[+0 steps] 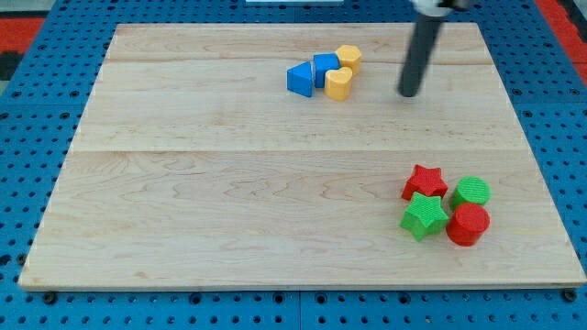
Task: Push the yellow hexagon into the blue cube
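Observation:
The yellow hexagon (pixel 348 57) sits near the view's top, touching the right upper side of the blue cube (pixel 326 68). A second yellow block (pixel 338 83), rounded like a heart, lies just below them, against the cube. A blue triangular block (pixel 300 79) touches the cube's left side. My tip (pixel 407 93) is on the board to the right of this cluster, about 65 px right of the hexagon and a little lower, apart from all blocks.
At the view's lower right lies a tight group: a red star (pixel 425 181), a green star (pixel 424 215), a green cylinder (pixel 471 192) and a red cylinder (pixel 469 224). The wooden board (pixel 229 202) rests on a blue pegboard.

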Controlling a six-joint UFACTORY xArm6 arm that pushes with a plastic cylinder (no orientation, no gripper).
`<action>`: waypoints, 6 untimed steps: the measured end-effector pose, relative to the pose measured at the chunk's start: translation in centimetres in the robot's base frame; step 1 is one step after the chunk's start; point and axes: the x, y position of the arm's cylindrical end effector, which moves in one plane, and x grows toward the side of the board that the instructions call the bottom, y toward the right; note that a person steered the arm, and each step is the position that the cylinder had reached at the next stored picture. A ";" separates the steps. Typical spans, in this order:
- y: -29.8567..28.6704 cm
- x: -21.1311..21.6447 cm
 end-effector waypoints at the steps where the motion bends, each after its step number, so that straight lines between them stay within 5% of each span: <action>1: -7.8 -1.1; 3: -12.2 -5.8; 5: -13.0 -1.3; 6: -8.4 -2.0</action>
